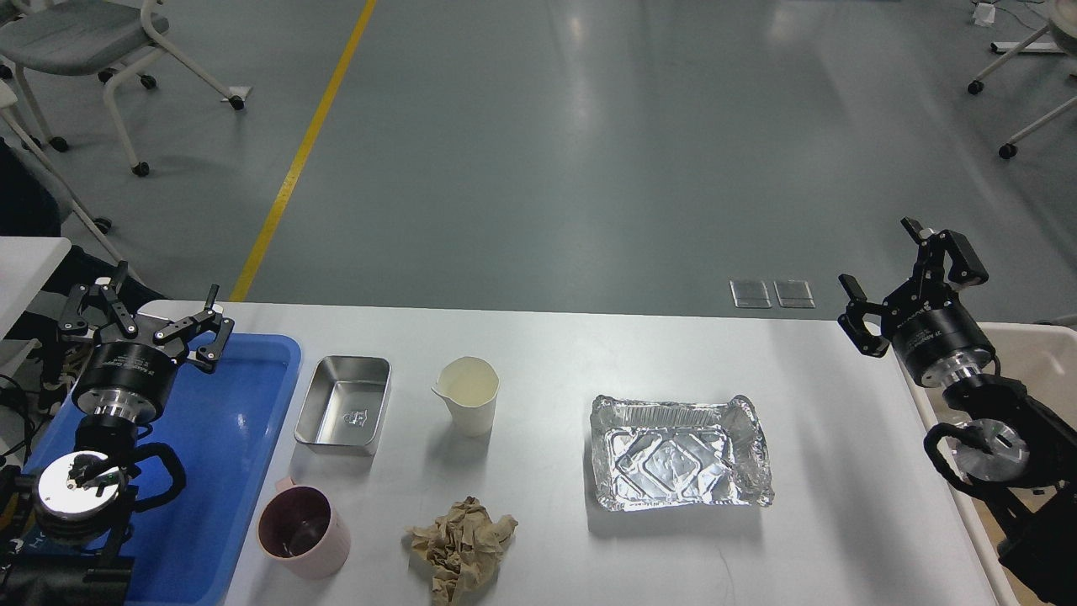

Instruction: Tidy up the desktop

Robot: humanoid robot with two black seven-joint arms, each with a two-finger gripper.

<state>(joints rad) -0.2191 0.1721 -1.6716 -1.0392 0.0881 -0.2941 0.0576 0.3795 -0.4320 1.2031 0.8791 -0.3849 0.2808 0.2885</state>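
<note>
Broadly, the white desktop (547, 337) fills the lower frame, grey floor with a yellow line (305, 151) above; left gripper (143, 316) and right gripper (909, 278) both spread open, empty.

A lab or workshop hall: grey coated floor (589, 151), yellow floor line (307, 147), wheeled chairs (92, 50).

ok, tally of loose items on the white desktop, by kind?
Metal containers: 2 — steel tin, foil tray
Cups: 2 — paper cup, pink mug
Crumpled paper: 1 — brown wad
Total: 5 on the desktop
</note>
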